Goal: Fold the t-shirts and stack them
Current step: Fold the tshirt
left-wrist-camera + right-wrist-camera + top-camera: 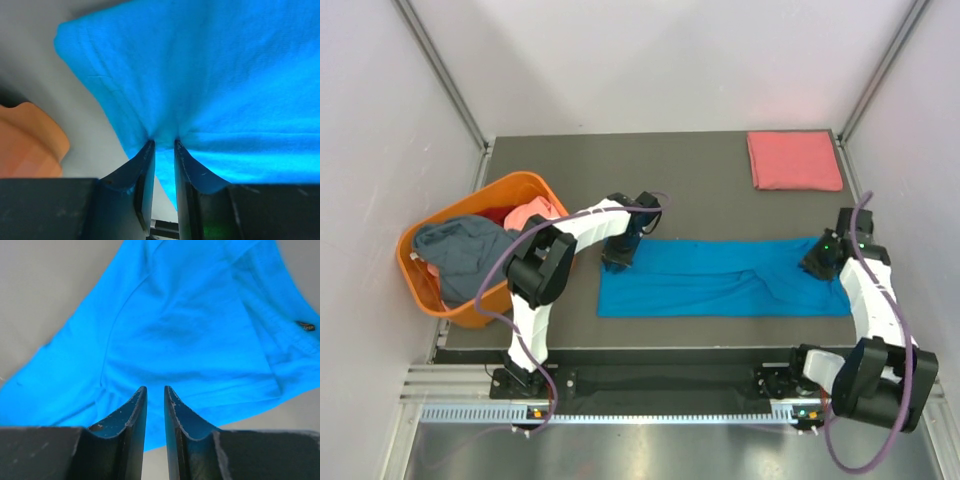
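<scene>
A bright blue t-shirt (720,280) lies on the dark table as a long flat strip, folded lengthwise. My left gripper (618,262) stands at the strip's far left corner. In the left wrist view its jaws (163,142) are slightly apart, their tips down on a pucker of blue cloth (210,75). My right gripper (817,262) is over the strip's right end. The right wrist view has it (154,388) slightly open above the cloth (185,325), nothing between the fingers. A folded salmon-pink t-shirt (794,160) lies at the back right.
An orange basket (480,310) sits on the table at its left edge, holding a crumpled grey-blue shirt (465,255) and a pink one (532,213). Its rim (30,140) appears beside my left fingers. Bare table (700,190) stretches between the blue strip and the pink fold.
</scene>
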Robot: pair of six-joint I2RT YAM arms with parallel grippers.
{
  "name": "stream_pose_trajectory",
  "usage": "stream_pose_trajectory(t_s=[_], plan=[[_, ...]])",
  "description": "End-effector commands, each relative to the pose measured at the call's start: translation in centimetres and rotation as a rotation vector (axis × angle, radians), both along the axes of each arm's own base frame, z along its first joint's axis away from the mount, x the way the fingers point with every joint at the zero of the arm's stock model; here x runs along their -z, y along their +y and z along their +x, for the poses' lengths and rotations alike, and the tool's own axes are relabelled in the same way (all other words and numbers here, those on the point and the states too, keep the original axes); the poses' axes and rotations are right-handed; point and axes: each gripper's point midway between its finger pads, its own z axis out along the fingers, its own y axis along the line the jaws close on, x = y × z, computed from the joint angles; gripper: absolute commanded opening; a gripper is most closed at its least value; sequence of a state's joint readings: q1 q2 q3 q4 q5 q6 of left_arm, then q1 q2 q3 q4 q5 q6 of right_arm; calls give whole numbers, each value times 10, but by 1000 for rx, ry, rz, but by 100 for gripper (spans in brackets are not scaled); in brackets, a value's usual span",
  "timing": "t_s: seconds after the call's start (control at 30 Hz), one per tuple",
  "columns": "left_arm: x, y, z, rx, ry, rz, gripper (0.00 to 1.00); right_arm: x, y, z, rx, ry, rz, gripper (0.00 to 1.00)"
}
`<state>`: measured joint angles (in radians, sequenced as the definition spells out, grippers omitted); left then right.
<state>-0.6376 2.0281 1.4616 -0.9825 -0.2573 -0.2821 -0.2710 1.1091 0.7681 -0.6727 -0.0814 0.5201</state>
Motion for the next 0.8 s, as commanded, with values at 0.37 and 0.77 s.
stream_pose_trajectory(t_s=[0.37, 0.77], plan=[[-110, -65, 29, 73, -273, -437, 30, 25, 54, -15, -107, 25, -186, 26], [-112, -81, 14, 120, -218, -531, 30, 43, 74, -20, -268, 33, -334, 23]])
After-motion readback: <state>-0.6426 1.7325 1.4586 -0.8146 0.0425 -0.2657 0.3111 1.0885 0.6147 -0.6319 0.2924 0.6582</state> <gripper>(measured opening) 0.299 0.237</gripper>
